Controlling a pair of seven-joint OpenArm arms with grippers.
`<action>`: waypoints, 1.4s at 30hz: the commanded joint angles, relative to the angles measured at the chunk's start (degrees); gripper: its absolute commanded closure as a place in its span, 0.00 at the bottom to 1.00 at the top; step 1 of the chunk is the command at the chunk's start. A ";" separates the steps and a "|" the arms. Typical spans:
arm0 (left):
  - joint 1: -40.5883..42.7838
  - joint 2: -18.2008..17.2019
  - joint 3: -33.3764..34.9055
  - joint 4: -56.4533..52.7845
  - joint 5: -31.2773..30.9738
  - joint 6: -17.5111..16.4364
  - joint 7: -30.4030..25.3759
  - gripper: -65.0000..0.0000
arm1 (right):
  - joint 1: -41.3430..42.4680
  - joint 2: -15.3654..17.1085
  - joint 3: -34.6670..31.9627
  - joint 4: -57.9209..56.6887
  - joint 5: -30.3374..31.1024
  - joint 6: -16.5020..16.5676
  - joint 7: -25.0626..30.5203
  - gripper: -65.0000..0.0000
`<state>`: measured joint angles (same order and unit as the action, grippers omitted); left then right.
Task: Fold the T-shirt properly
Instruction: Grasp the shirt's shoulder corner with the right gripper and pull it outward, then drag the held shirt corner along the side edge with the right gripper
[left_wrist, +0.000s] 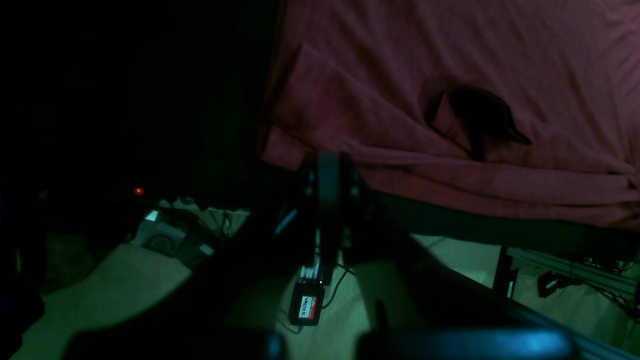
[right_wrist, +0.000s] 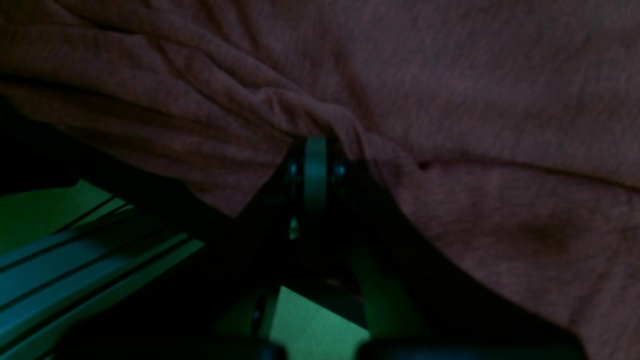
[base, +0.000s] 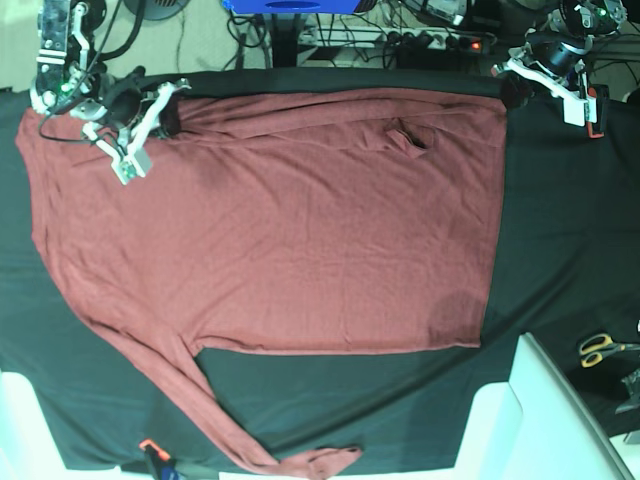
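I see a black cloth (base: 560, 240) covering the whole table, with pale floor beyond its far edge, where cables, a blue stand (base: 290, 6) and a power strip (base: 440, 40) sit. White blocks (base: 545, 420) show at the near edge. The shirt (base: 280, 230) lies spread flat across most of the cloth, its body a wide red rectangle, one long sleeve (base: 210, 410) trailing toward the near edge and ending in a bunched cuff. Along the far edge the fabric is doubled into a narrow fold, and a small dark pucker (left_wrist: 477, 117) breaks the surface there.

My right gripper (right_wrist: 315, 150) is at the far corner on the base view's left, its jaws clenched on a pinched ridge of shirt; the wrist view shows wrinkles gathering into the tips. My left gripper (left_wrist: 327, 170) is at the opposite far corner, just beside the shirt's edge, jaws pressed together; whether any cloth is caught between them I cannot tell in the dim wrist view.

Yellow-handled scissors (base: 605, 347) lie on the cloth well apart from the shirt, and a small orange clip (base: 148, 447) sits near the sleeve.
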<state>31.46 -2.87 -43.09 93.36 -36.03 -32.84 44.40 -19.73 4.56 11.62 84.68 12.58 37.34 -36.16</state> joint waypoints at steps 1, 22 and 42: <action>0.41 -0.42 -0.47 0.66 -0.94 -0.17 -0.75 1.00 | -0.19 0.06 -0.06 0.81 -0.23 -0.20 -0.10 0.98; -4.17 2.83 -0.29 1.28 6.27 -0.17 -0.58 1.00 | -3.53 -1.26 0.73 16.63 -0.23 -3.98 -5.64 0.98; -9.27 2.04 -0.12 -10.42 8.03 -0.17 -4.89 1.00 | -2.12 -2.84 8.21 16.46 -0.14 -3.98 -5.55 0.98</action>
<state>22.17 0.08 -42.98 81.87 -27.11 -32.88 40.38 -21.85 1.26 19.51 100.27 11.75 33.06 -42.85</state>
